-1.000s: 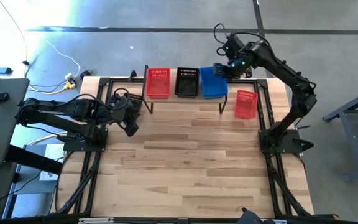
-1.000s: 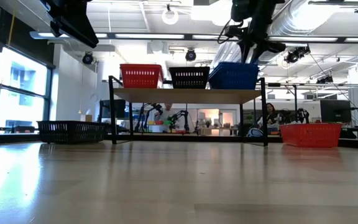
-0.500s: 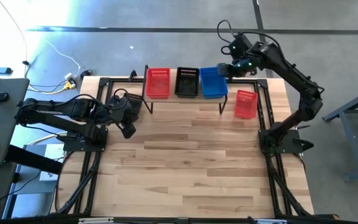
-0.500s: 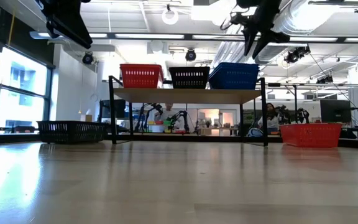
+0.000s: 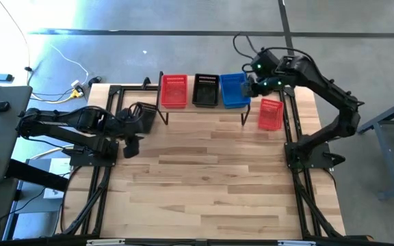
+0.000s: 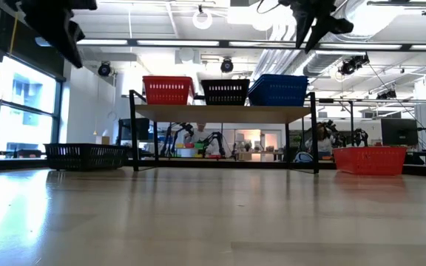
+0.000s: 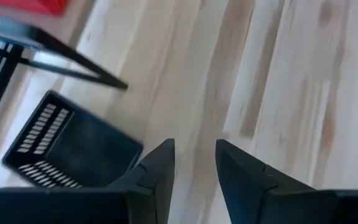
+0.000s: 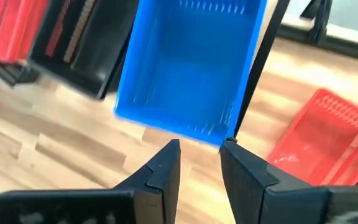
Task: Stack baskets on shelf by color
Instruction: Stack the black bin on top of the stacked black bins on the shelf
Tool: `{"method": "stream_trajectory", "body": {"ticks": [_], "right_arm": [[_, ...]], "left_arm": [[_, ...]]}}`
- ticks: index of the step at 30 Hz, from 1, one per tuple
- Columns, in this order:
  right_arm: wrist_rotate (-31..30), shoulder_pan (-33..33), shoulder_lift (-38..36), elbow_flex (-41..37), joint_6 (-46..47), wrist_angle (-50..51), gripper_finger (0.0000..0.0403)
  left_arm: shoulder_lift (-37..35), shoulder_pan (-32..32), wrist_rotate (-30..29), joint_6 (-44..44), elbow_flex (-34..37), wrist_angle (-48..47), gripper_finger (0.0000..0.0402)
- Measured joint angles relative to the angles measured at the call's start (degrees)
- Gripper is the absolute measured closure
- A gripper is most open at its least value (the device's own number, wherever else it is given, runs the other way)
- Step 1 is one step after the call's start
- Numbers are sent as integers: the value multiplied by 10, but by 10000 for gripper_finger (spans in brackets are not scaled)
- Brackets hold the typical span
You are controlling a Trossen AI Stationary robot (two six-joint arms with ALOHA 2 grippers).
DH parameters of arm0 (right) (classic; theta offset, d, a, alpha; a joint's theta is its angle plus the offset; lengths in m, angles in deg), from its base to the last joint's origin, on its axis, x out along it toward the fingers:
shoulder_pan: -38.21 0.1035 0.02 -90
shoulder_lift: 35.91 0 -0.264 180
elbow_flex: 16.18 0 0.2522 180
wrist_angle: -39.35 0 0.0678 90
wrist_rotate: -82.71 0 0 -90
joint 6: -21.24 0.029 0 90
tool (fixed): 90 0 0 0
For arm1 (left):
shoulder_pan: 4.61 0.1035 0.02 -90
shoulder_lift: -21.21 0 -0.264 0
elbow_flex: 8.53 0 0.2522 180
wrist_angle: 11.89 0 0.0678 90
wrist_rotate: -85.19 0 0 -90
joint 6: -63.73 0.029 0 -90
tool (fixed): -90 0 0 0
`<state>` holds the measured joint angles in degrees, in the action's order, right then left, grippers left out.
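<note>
My right gripper [image 8: 199,149] hovers empty, fingers slightly parted, above the blue basket [image 5: 234,90] on the shelf [image 6: 224,113]. Next I take the red basket [image 5: 271,114] off the bench [image 5: 211,178] by its rim. The left gripper [image 7: 194,155], also narrowly open and empty, is near the black basket [image 7: 73,152].

Three baskets fill the shelf [image 5: 204,109] top. On the tabletop [image 5: 211,178], a red basket [image 5: 271,114] and a black basket [image 5: 144,113] flank it; the front lies open.

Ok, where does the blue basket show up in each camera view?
High view: blue basket at the shelf's right end.
Low view: rightmost on the shelf.
Left wrist view: not in it.
Right wrist view: upper centre.
Shared landmark: black basket beside it.
</note>
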<state>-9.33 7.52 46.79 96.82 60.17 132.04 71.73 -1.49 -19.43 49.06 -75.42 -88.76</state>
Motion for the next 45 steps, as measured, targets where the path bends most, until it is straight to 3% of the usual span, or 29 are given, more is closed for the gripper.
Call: {"method": "stream_trajectory", "body": {"ticks": [7, 17, 23, 26, 45], "right_arm": [[1, 65, 0, 0, 34, 12, 304], [-19, 112, 0, 0, 43, 10, 304], [-20, 112, 0, 0, 10, 10, 304], [-19, 111, 0, 0, -6, 10, 304], [-10, 110, 0, 0, -61, 11, 304]], "left_arm": [[0, 0, 11, 77, 0, -72, 271], [0, 0, 8, 138, 30, -70, 208], [9, 0, -29, 139, 90, -35, 213], [20, 6, -47, 155, 88, -7, 220], [198, 133, -29, 308, 88, 23, 228]]}}
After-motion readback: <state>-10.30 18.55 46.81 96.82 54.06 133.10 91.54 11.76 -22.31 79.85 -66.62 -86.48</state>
